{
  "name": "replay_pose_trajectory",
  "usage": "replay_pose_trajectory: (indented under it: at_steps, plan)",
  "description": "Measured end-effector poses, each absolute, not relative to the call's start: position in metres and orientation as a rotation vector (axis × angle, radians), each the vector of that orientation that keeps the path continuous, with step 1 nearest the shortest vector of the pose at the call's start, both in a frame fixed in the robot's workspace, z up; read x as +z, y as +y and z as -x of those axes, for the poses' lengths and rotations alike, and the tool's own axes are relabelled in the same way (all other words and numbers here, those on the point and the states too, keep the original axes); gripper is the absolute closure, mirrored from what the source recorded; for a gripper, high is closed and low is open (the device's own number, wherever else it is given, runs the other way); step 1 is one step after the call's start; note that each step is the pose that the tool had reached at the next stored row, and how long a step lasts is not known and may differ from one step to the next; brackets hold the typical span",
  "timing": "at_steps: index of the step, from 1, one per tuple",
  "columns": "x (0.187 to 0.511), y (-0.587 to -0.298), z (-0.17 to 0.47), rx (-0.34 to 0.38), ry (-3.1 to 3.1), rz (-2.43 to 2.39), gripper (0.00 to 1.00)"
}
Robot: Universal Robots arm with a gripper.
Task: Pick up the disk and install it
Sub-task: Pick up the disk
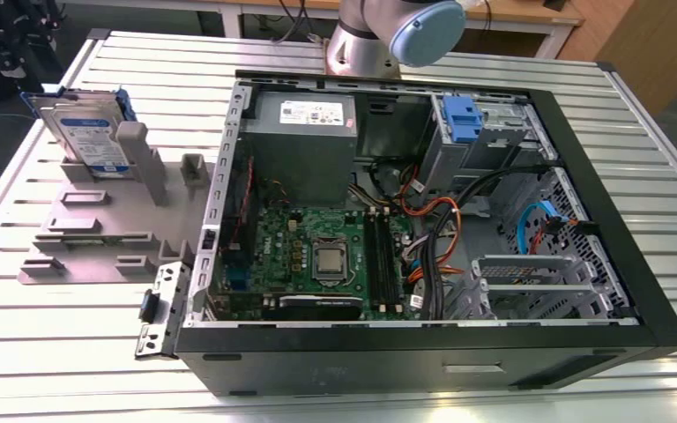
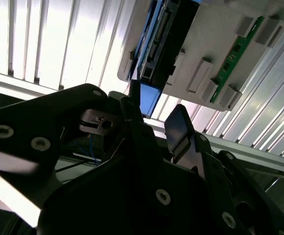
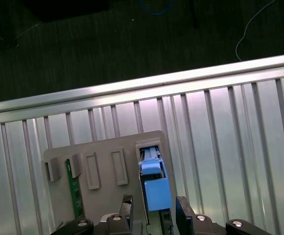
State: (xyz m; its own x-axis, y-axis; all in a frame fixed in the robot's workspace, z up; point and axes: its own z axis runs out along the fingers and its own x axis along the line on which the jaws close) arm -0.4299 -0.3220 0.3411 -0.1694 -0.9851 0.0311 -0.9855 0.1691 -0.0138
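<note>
The disk [image 1: 80,132], a silver drive with a white-and-blue label in a blue caddy, stands on edge in a slot of the grey holder [image 1: 92,231] on the exterior view's left. In the first wrist view my gripper [image 3: 155,216] is open above the disk [image 3: 154,185], one finger [image 3: 127,211] on each side of the blue caddy edge, with a gap to both. The second wrist view shows the same: gripper [image 2: 154,111] open, and the disk [image 2: 169,39] just beyond the fingertips.
An open computer case [image 1: 621,291] lies to the exterior view's right of the holder, with a blue-fronted drive bay [image 1: 462,119] and a grey power supply [image 1: 303,132] at its far end. A green memory stick [image 3: 75,188] sits in another holder slot. The slatted table's edge [image 3: 132,88] runs just beyond the holder.
</note>
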Motion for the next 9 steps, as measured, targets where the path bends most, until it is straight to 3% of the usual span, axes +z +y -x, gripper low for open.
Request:
replay_pose_trajectory:
  at_steps: [9]
  plan:
    - [0.334,-0.322,0.440,0.047,-2.382,-2.026,0.53]
